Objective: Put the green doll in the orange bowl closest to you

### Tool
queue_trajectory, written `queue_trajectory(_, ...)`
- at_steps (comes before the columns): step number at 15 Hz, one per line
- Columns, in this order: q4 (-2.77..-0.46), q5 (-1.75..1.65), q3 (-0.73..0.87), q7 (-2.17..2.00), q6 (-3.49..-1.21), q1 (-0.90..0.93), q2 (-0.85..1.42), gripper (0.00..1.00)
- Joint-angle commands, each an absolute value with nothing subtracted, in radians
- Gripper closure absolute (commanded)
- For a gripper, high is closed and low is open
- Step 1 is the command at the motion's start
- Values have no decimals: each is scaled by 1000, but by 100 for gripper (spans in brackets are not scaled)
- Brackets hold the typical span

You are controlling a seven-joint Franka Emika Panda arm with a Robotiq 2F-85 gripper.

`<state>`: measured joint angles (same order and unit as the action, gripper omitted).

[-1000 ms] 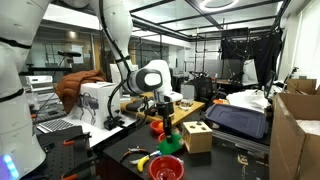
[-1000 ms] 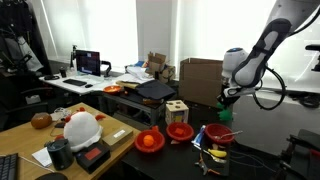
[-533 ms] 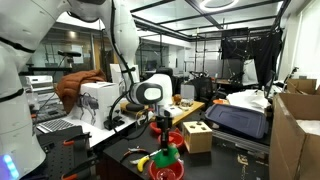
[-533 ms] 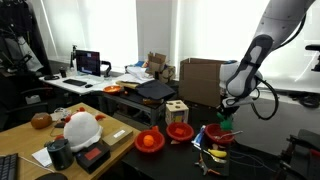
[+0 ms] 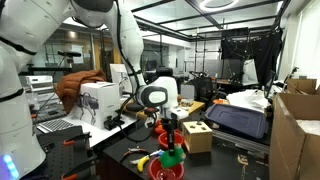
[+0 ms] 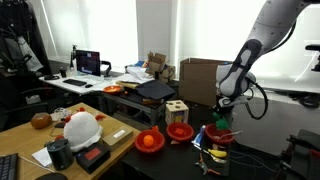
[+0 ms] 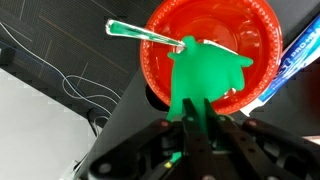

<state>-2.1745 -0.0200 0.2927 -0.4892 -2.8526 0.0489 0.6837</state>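
Green doll hangs from the gripper, whose two fingers are pinched on the toy's narrow end, so its long axis runs straight away from the wrist and down toward the table. In the wrist view its wider lumpy body covers the middle and near part of the orange bowl, and the lower part of the toy crosses the bowl's near rim. That suggests the toy sits a little toward that edge rather than dead centre, though the camera's angle may account for some of it. Both exterior views agree on the stacking: gripper on top, doll beneath it, bowl directly under that at the table's near end. From the other side the order is again gripper, doll, then bowl. Whether the doll's lowest lump is already resting on the bowl or hanging just above it cannot be made out. In the wrist view a shiny metal spoon lies across the left rim and into the bowl, next to the toy's top. The wooden block stands beside the bowl and clear of the line of descent. By this reading, the target is straight below, so the coming move is a short drop or release with very little sideways correction.
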Motion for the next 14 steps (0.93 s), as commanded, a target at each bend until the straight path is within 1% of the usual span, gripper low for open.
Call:
queue_trajectory(1, -2147, 39, 245, -408, -2832, 3, 693, 97)
queue_trajectory(3, -2153, 77, 186, -357, -2834, -39, 683, 97)
queue_trajectory(5, -2150, 89, 159, -320, -2828, -48, 683, 97)
queue_trajectory(14, -2162, 68, 189, -281, -2825, -29, 693, 97)
